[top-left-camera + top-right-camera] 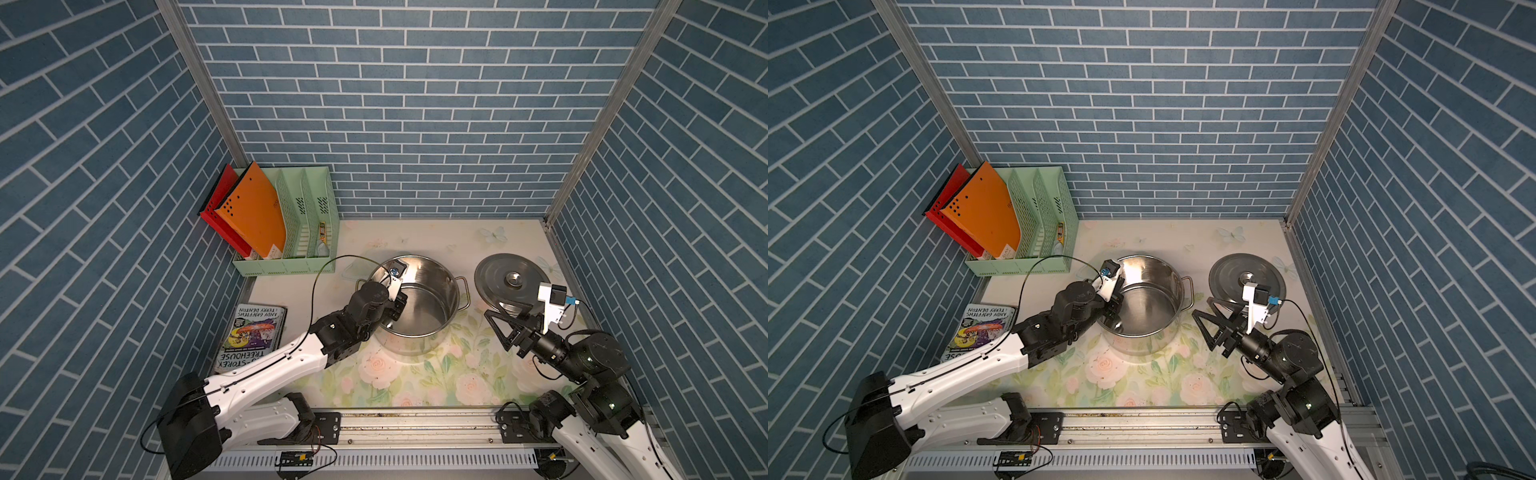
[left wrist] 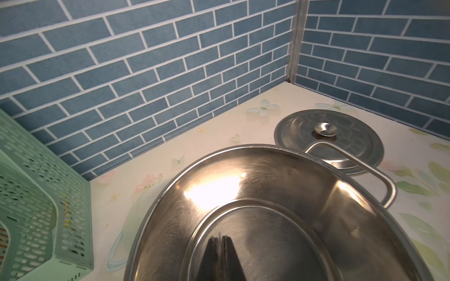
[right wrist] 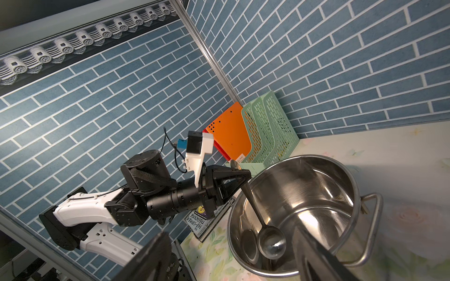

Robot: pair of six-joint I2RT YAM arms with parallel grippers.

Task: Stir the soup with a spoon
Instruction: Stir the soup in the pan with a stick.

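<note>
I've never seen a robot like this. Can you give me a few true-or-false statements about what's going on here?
1. The left gripper grips the spoon, its bowl down inside the pot. True.
2. The lid covers the pot. False: it lies on the table beside the pot.
3. The right gripper is clamped on the lid's knob. False: it is open and empty.
4. No soup shows in the pot. True.

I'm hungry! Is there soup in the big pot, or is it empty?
Empty: the pot shows a bare, shiny bottom, with only the spoon inside.
</note>
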